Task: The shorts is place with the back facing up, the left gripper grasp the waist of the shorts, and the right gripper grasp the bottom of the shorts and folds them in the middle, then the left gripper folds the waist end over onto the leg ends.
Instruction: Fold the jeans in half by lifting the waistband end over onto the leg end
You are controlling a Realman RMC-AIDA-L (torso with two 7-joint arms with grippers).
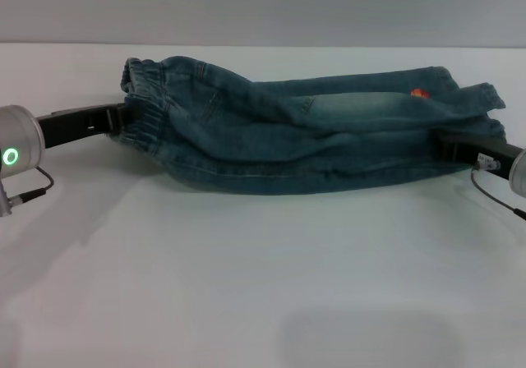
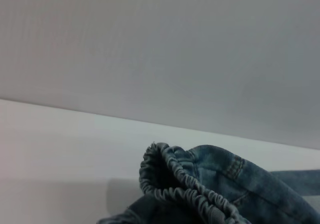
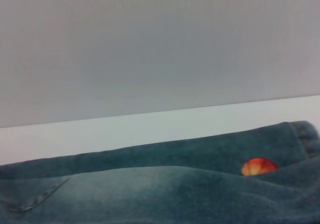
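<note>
The blue-green denim shorts (image 1: 296,138) lie doubled lengthwise across the far half of the white table. The ruffled waist (image 1: 144,109) is at the left and the leg ends (image 1: 477,105) at the right. My left gripper (image 1: 119,121) reaches in from the left, its tips buried in the waist's near layers and shut on them. My right gripper (image 1: 444,144) comes from the right, shut on the leg, in from the hems. An orange ball patch (image 1: 420,94) shows near the legs. The gathered waist (image 2: 175,184) shows at the bottom of the left wrist view; denim (image 3: 150,189) and the patch (image 3: 257,166) show in the right wrist view.
White table (image 1: 246,286) stretches toward me below the shorts. A grey wall stands just behind the table's far edge. A thin cable (image 1: 33,191) hangs by the left arm and another cable (image 1: 493,191) by the right arm.
</note>
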